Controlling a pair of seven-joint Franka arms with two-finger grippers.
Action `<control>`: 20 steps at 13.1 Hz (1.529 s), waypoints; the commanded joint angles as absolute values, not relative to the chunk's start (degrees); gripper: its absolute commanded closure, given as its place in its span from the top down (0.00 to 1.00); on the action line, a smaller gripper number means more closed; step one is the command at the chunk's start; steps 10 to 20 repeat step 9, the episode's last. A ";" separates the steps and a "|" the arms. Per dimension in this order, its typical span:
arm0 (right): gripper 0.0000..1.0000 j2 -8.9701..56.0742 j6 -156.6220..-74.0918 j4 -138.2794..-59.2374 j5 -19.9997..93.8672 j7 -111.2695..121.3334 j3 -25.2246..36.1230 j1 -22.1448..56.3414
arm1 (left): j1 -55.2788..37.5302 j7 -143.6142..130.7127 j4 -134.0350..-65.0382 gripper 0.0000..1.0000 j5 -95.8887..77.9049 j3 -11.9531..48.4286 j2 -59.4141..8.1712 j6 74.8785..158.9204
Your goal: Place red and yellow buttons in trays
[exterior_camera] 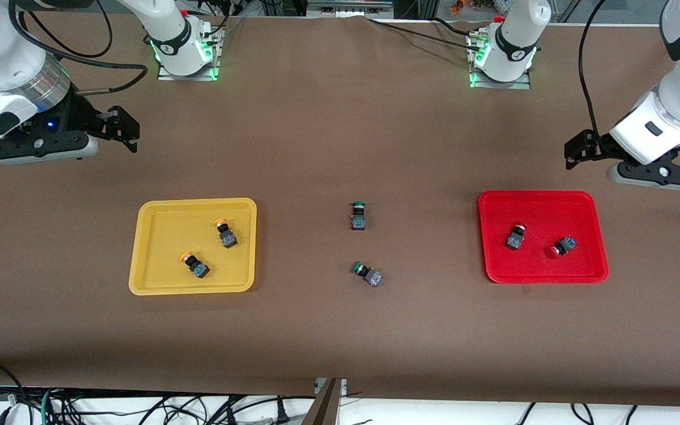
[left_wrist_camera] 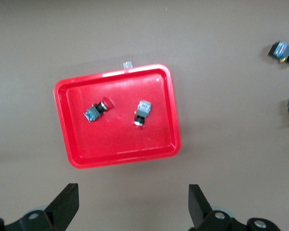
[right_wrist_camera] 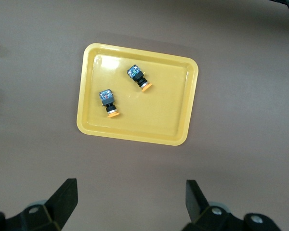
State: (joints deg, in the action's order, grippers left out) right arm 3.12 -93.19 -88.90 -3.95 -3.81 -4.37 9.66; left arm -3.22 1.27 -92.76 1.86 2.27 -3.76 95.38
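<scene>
Two yellow buttons (exterior_camera: pixel 226 232) lie tipped in the yellow tray (exterior_camera: pixel 151 277), caps toward the bases; two red buttons (exterior_camera: pixel 515 236) lie in the red tray (exterior_camera: pixel 588 203). Two green buttons (exterior_camera: pixel 358 215) lie between the trays. The left gripper (left_wrist_camera: pixel 134 204) and right gripper (right_wrist_camera: pixel 130 202), both open, hover empty.

Right arm: reaches in from its base at the table's upper edge; white links, black wrist. Right gripper (exterior_camera: pixel 123 131): raised above bare tabletop toward the right arm's end of the table, fingers (right_wrist_camera: pixel 62 199) spread wide apart, nothing between them.

Left arm: reaches in from its own base; white links, black wrist. Left gripper (exterior_camera: pixel 576 152): raised above bare tabletop toward the left arm's end of the table, fingers (left_wrist_camera: pixel 65 204) spread wide apart, holding nothing.
</scene>
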 commanded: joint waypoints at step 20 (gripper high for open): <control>0.99 4.83 -92.46 -87.71 -4.13 -3.08 -4.57 9.58 | -4.31 0.79 -103.10 1.00 -0.26 -2.55 3.78 99.67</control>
